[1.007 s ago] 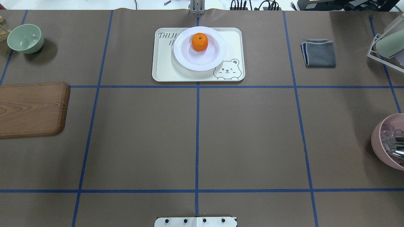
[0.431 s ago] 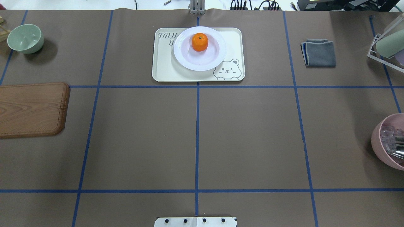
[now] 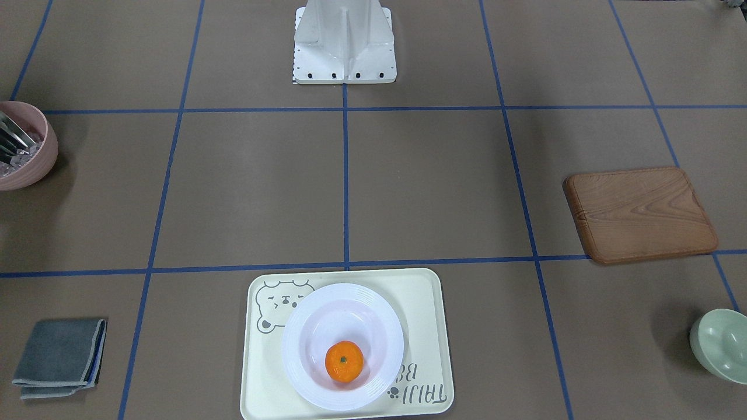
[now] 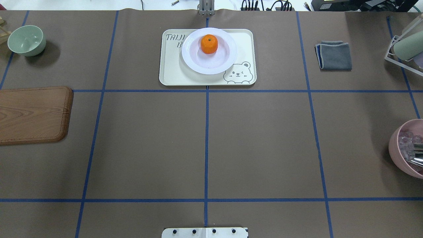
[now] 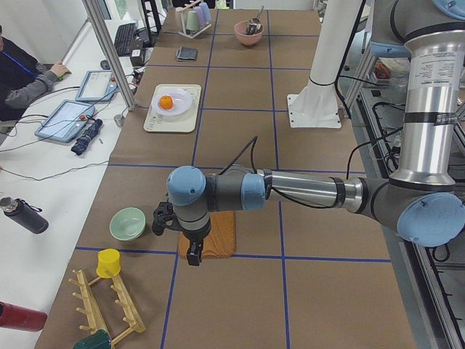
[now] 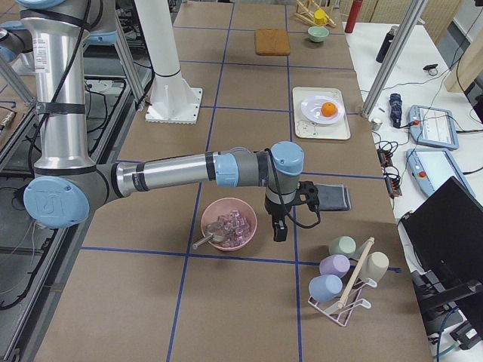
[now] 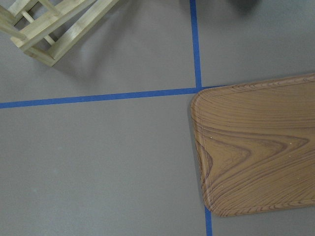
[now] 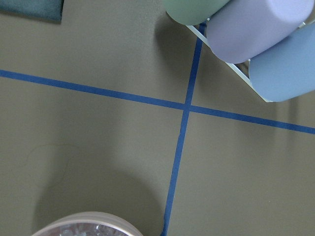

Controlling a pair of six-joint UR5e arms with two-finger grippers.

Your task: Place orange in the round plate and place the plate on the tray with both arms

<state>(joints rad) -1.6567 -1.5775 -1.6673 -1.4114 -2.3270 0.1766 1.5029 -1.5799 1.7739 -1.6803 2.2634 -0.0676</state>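
Grey arms (image 5: 305, 193) show only in side views.

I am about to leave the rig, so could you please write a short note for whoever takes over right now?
The left tool hangs near the wooden board, far from the tray; whether it is open or shut cannot be told.
The right tool hangs beside the pink bowl; its state cannot be told either.
The orange sits in the plate, and the plate rests on the tray.
Done: both placements.
Left: nothing of the job appears to remain.
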